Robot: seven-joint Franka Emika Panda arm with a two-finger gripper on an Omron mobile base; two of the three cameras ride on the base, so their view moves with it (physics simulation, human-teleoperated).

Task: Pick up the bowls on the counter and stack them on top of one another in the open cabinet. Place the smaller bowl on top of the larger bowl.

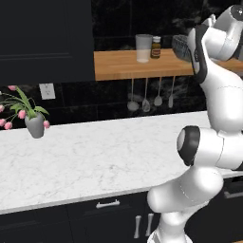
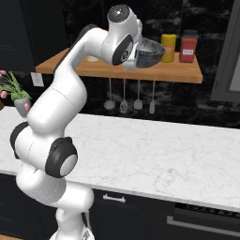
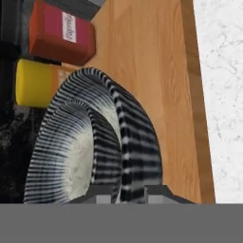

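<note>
Bowls: in the hand view two ribbed dark grey ones sit nested, the smaller bowl inside the larger bowl, both with pale speckled insides. They are over the wooden shelf, i.e. the open cabinet; in the right base view the larger bowl sits at shelf level, right at the hand. Can't tell if it rests on the board. Gripper: fingertips straddle the larger bowl's rim, slightly apart; can't tell if they clamp it or are loose. Just beyond the bowls: a yellow container and a red container, side by side. Further left on the shelf: a white cup and a small jar. Utensils hang under the shelf. White marble counter below, flower vase at its far left.
</note>
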